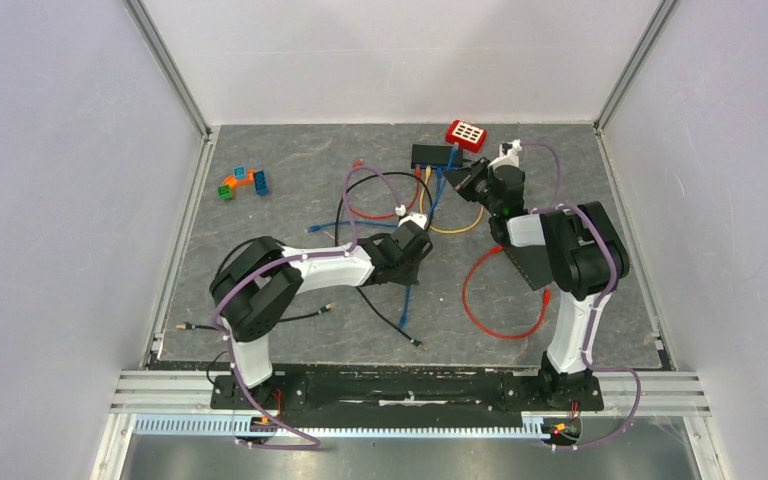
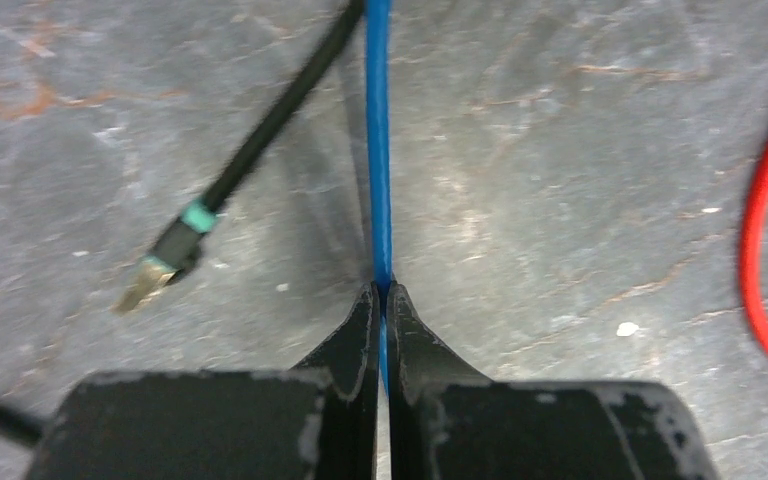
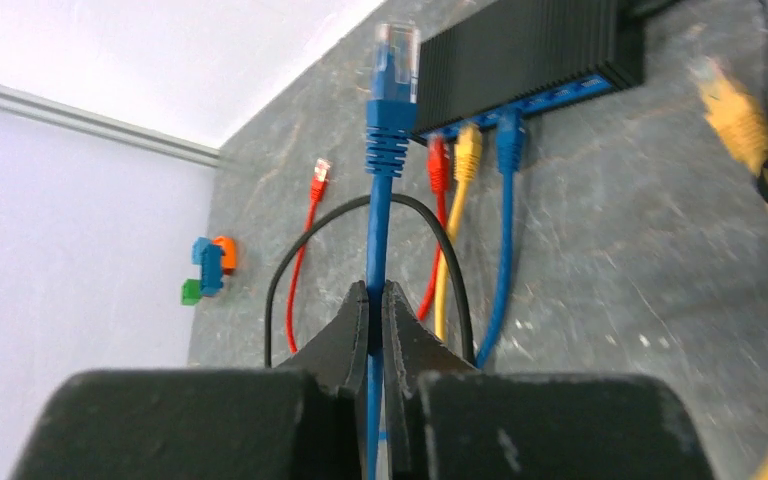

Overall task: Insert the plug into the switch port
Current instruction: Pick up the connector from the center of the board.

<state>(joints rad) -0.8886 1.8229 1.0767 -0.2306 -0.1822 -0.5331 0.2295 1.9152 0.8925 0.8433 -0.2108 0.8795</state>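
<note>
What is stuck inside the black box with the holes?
The switch has three cables plugged in side by side: red cable, yellow cable, blue cable. Their tips are hidden inside. The loose plug in the right gripper hides the switch's left end.

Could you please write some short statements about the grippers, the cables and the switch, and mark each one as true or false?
1. The right gripper is shut on the blue cable just below the blue plug. True.
2. That plug already sits in the switch. False: it is outside the ports, held up by the gripper.
3. A red connector, a yellow connector and a blue connector sit in the switch's ports. True.
4. The left gripper is open and empty. False: it is shut on blue cable.
5. The black cable end touches the left gripper. False: it lies apart, to one side.
</note>
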